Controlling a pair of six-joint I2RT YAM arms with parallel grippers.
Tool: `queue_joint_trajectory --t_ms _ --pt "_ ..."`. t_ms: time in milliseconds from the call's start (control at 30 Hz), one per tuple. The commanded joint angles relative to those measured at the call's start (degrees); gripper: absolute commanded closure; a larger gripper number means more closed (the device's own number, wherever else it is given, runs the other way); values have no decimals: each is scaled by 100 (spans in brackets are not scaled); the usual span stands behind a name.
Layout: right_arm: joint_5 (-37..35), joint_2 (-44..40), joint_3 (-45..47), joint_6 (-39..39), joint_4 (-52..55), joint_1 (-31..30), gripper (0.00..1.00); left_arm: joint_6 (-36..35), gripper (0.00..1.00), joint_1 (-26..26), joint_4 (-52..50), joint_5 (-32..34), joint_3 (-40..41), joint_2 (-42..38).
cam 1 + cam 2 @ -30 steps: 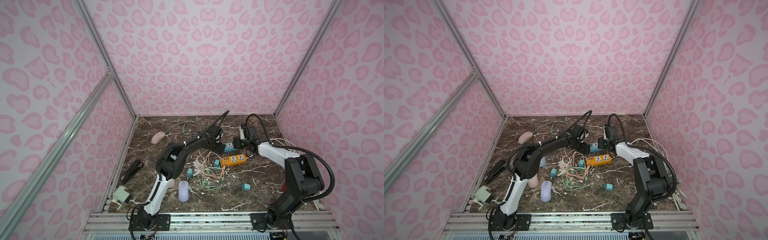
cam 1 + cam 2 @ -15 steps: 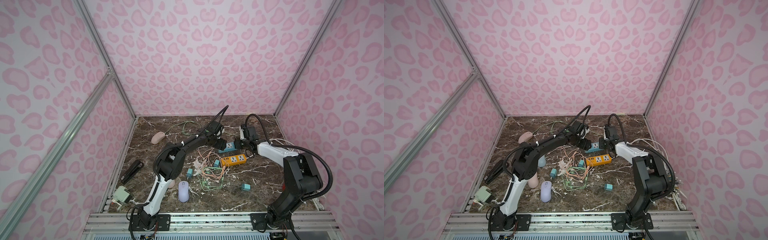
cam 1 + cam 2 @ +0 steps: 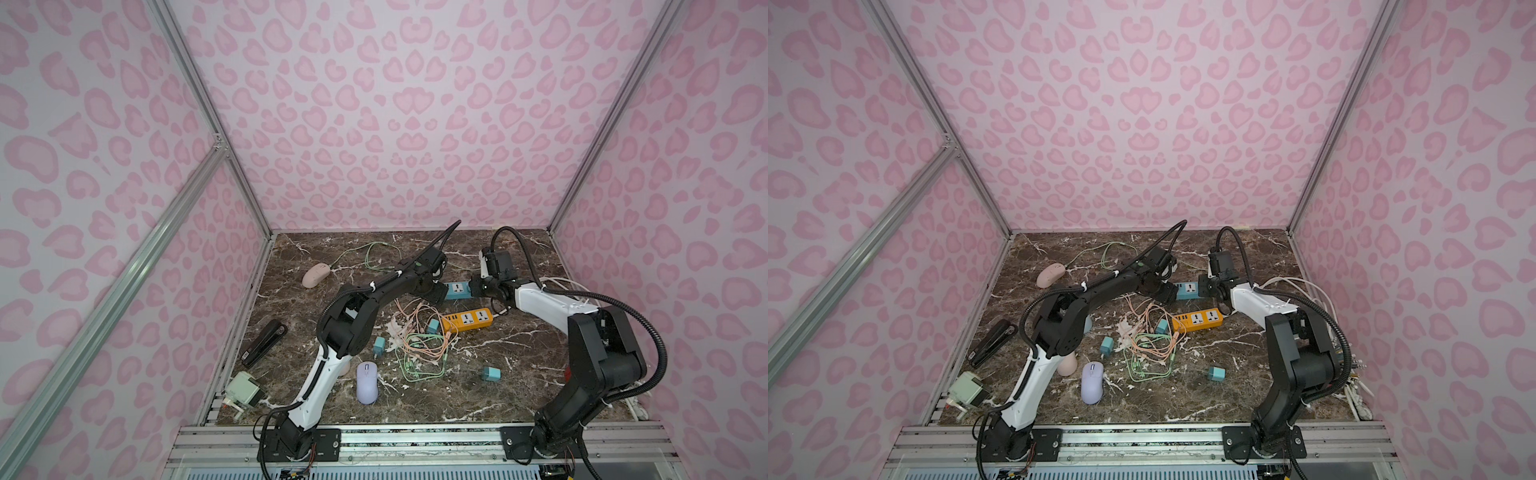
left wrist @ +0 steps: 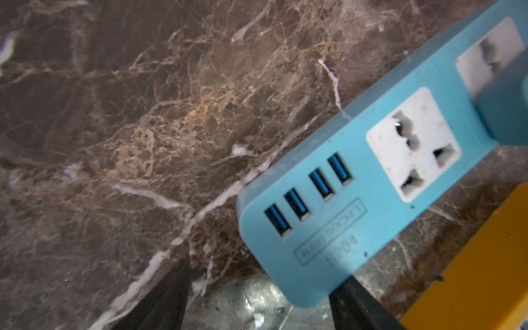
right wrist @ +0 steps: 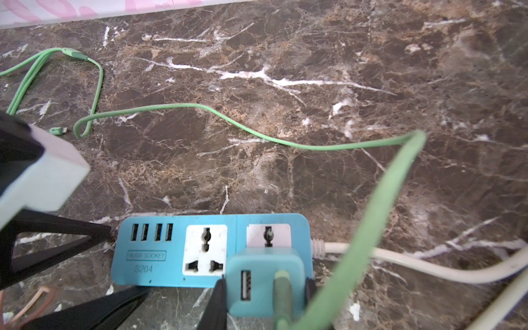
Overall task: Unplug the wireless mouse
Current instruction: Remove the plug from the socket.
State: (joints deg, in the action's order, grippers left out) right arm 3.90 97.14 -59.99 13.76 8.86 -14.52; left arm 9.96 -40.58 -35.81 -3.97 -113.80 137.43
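- my right gripper [image 5: 265, 283] was clamped on the teal charger [image 5: 257, 268] in the blue power strip [image 5: 174, 248]
- I had the left gripper [image 5: 129, 258] open, jaws straddling that strip's USB end

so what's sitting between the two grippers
The blue power strip lies between the left gripper at its USB end and the right gripper, gripping the teal adapter plugged into it; both top views show this.

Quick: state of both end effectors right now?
Left end effector: open, straddling the USB end of the blue power strip.
Right end effector: closed on the teal USB adapter plugged into that strip.
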Motion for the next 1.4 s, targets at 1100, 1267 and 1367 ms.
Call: queue_joint_trajectory --t_ms 1100,1267,1367 --pt "-319 -472 -138 103 217 -156 90 -103 23 -40 -585 48 -1041 383" --pt "-180 -729 -163 112 375 -170 90 -41 22 -39 -261 -233 -672 -198" --pt "287 -1085 -75 126 474 -138 90 -208 22 -31 1307 -789 908 -1536"
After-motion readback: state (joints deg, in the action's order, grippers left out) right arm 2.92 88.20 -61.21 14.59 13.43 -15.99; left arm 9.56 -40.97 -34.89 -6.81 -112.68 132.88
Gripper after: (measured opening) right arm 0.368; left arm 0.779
